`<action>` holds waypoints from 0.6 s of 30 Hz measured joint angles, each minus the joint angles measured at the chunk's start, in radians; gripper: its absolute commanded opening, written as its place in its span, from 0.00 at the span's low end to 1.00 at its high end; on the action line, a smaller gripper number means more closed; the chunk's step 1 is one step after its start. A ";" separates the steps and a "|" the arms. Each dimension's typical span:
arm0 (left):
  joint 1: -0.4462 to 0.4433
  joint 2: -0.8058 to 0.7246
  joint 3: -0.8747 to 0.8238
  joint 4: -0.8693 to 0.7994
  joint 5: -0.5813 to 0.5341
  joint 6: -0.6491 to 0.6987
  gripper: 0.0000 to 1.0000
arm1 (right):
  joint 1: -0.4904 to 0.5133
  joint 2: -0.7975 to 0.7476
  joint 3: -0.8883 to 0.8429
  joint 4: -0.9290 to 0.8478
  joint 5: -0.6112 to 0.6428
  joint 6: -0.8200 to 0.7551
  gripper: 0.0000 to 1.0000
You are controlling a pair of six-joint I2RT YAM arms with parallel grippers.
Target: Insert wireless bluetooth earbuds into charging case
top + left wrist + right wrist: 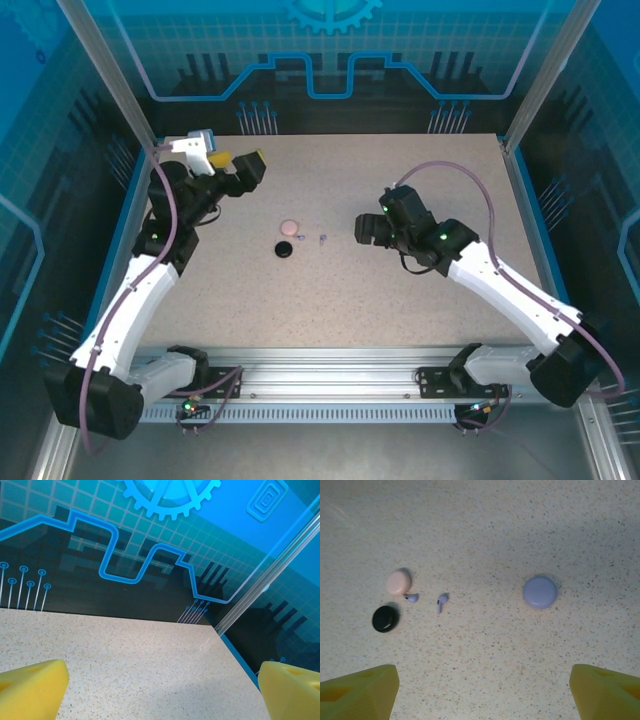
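Observation:
Two lavender earbuds lie loose on the table, one (411,598) beside the pink round case (398,582) and the other (441,602) a little to its right. A black round case (385,618) sits just below the pink one. The lavender round case (540,591) lies closed, well to their right. My right gripper (482,695) hovers open above the table, short of all of them, with nothing between its yellow fingers (360,692). From above, the pink case (290,227), the black case (285,248) and an earbud (322,239) lie left of the right gripper (362,229). My left gripper (235,162) is raised at the back left, open and empty.
The speckled table (140,660) ends at a blue rim with clear walls and metal posts (530,90) around it. The left gripper (162,690) faces the far right corner. Both arm bases sit on the rail (330,380) at the near edge.

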 measured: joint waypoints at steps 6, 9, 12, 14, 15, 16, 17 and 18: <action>0.000 -0.018 -0.046 0.038 0.018 0.005 0.99 | -0.035 0.144 0.047 -0.020 -0.012 -0.015 0.90; 0.000 -0.023 -0.058 0.043 0.032 0.005 0.99 | -0.068 0.233 0.090 -0.030 -0.030 -0.026 0.89; 0.000 -0.031 -0.067 0.045 0.032 0.000 0.99 | -0.109 0.335 0.159 -0.059 -0.050 -0.026 0.89; 0.000 -0.037 -0.073 0.048 0.032 -0.007 0.99 | -0.138 0.403 0.207 -0.072 -0.063 -0.026 0.89; 0.000 -0.039 -0.076 0.050 0.032 -0.012 0.99 | -0.148 0.430 0.225 -0.076 -0.071 -0.026 0.88; 0.000 -0.040 -0.077 0.050 0.032 -0.021 0.99 | -0.159 0.459 0.246 -0.080 -0.079 -0.030 0.88; 0.000 -0.040 -0.077 0.050 0.034 -0.027 0.99 | -0.166 0.487 0.269 -0.086 -0.087 -0.039 0.88; 0.000 -0.040 -0.077 0.050 0.039 -0.029 0.99 | -0.171 0.512 0.290 -0.091 -0.095 -0.052 0.88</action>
